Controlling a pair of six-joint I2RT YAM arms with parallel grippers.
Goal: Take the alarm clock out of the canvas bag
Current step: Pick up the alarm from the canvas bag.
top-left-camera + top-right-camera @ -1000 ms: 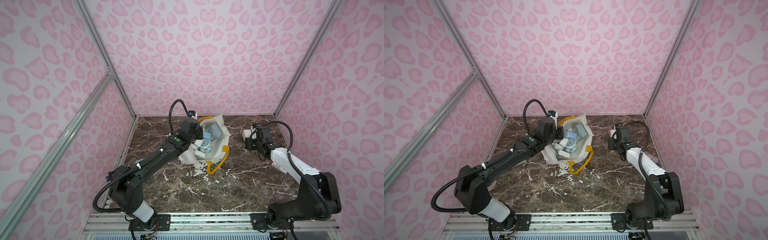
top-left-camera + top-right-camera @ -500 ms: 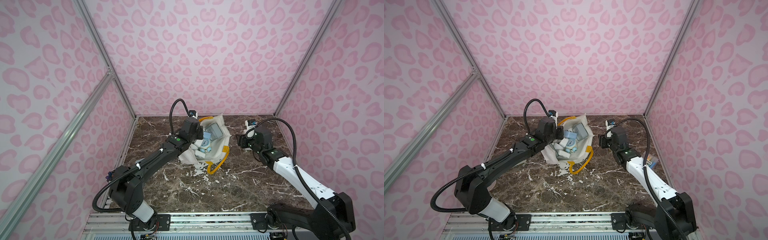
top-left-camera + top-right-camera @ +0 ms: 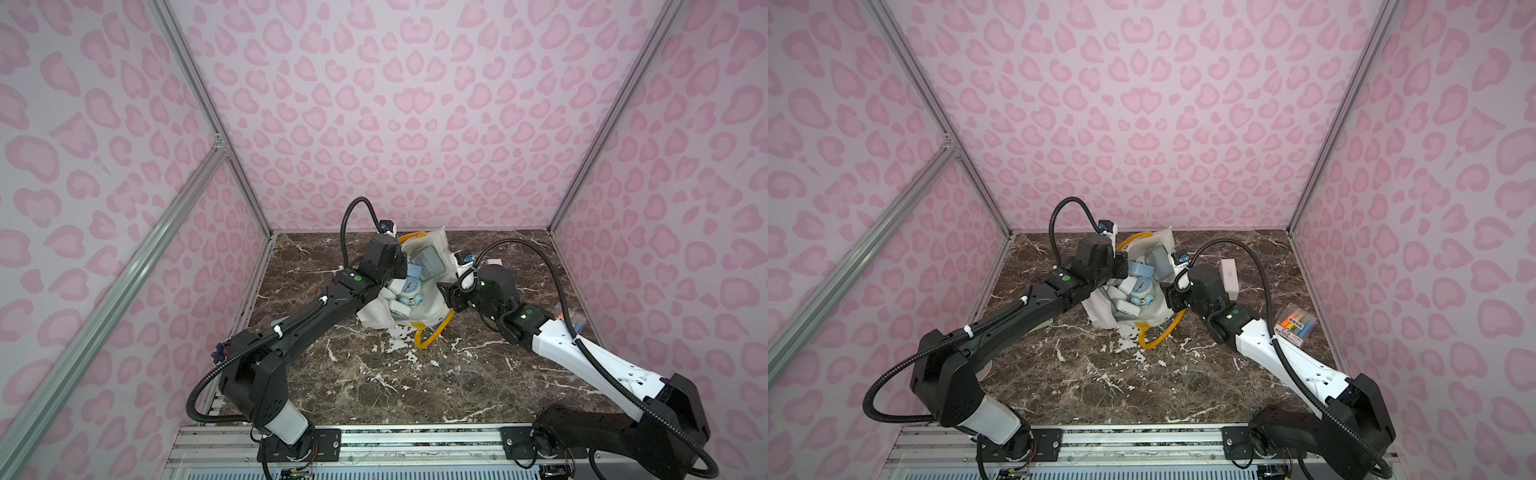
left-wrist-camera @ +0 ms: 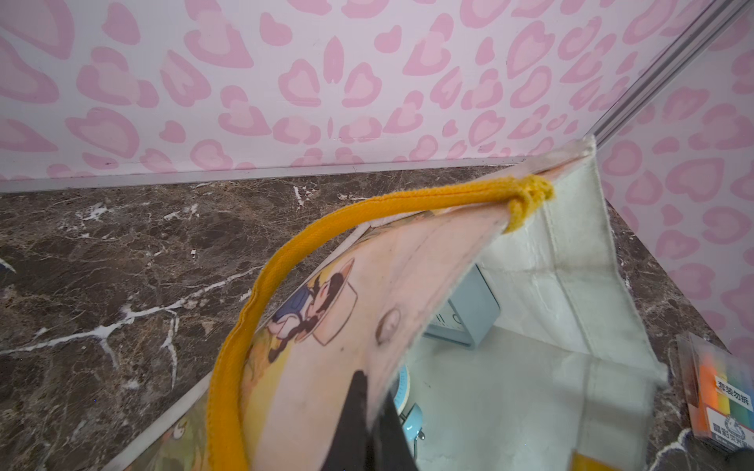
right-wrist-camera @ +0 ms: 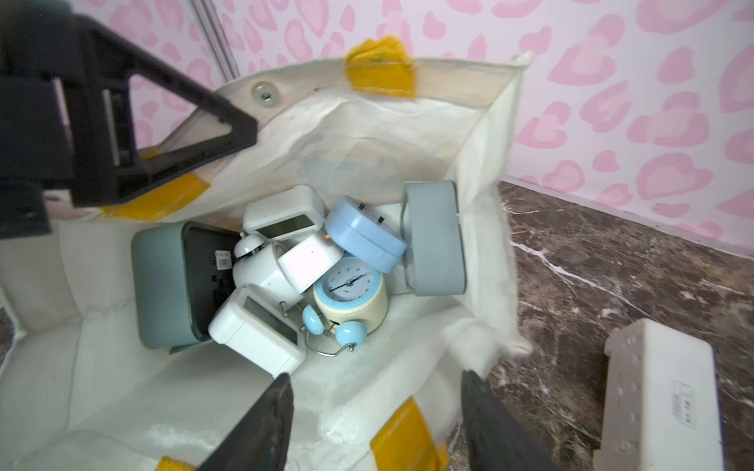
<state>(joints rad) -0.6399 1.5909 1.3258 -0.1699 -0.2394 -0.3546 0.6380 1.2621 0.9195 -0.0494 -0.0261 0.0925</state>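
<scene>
— Setting?
— Brown, white-veined marble tabletop [image 3: 374,374]; pink heart-print walls on three sides.
— Container?
— Canvas bag [image 3: 432,311]: white woven cloth, slumped open near the middle of the tabletop's far edge. Yellow webbing handle [image 4: 367,212], cartoon print on the outside. Its rim is blurred in both wrist views.
— Contents?
— One alarm clock [image 5: 351,293]: round cream body, pale blue dial ring, twin blue bells, lying at the bag's bottom. Around it are other clocks: white boxy ones, a flat blue disc, grey rounded slabs. They overlap, and most faces are hidden.
— Claws?
— Left claw [image 4: 373,389]: clenched on the bag's rim. Only its dark tips show in the left wrist view, and they are hard to make out in both top views. Right claw [image 5: 377,377]: spread and empty at the bag's mouth; whether it touches the cloth cannot be told.
— Loose items?
— White box [image 3: 1229,278] beside the bag, partly behind the right arm. Clear marker pack [image 3: 1293,326] near the right edge, label too small to read.
</scene>
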